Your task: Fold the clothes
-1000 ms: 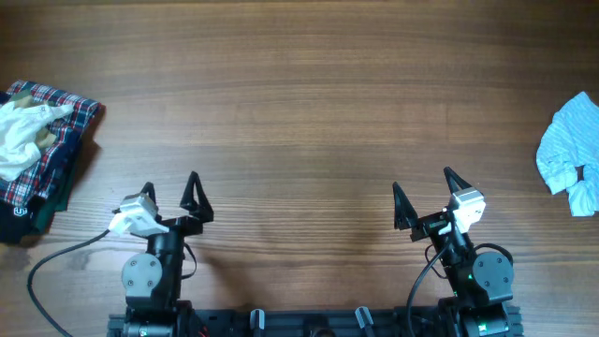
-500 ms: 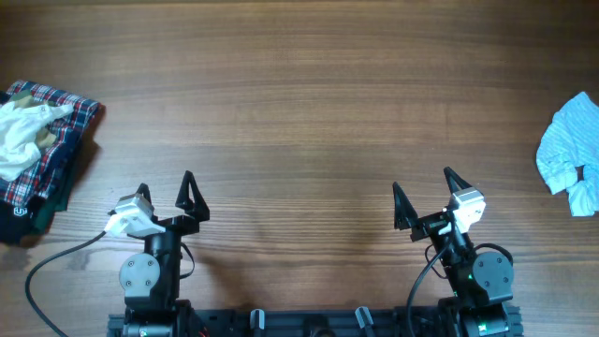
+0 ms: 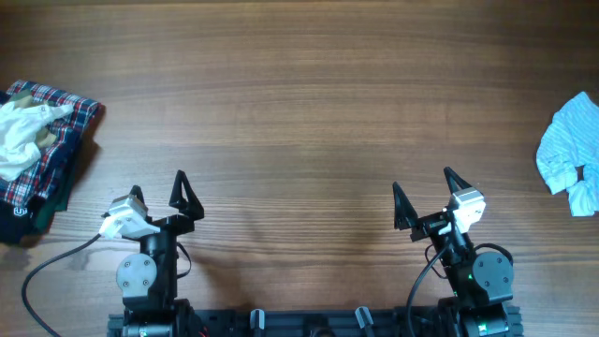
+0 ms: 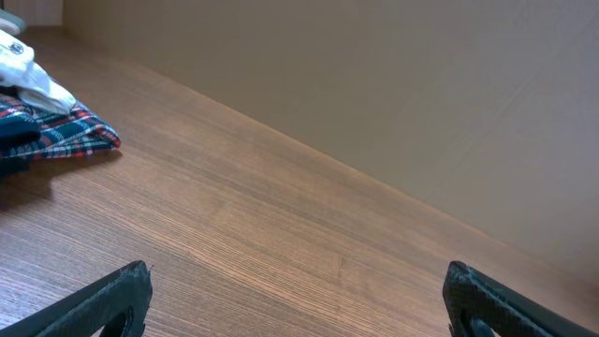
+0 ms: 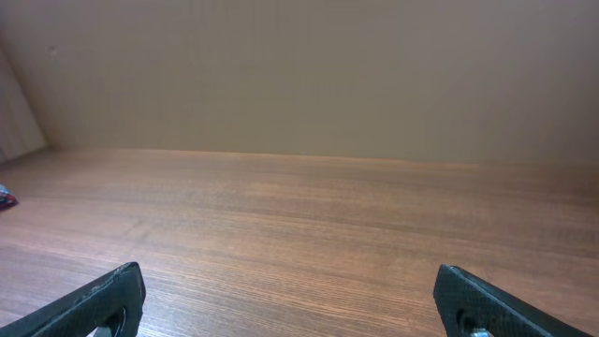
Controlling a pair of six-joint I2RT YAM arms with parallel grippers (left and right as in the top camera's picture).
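A pile of clothes (image 3: pixel 37 150) lies at the table's far left: a plaid garment with a crumpled white piece (image 3: pixel 21 131) on top and dark cloth under it. Its edge shows in the left wrist view (image 4: pixel 56 131). A crumpled light-blue striped garment (image 3: pixel 573 154) lies at the far right edge. My left gripper (image 3: pixel 157 189) is open and empty near the front left, turned toward the pile. My right gripper (image 3: pixel 423 194) is open and empty near the front right. Both sit well apart from the clothes.
The wooden table (image 3: pixel 299 112) stretches between the two piles. The arm bases and a black cable (image 3: pixel 47 267) sit along the front edge. A plain beige wall (image 5: pixel 299 65) rises behind the table's far edge.
My left gripper has turned and shifted a little to the left, toward the plaid pile. The right gripper and the clothes have not moved.
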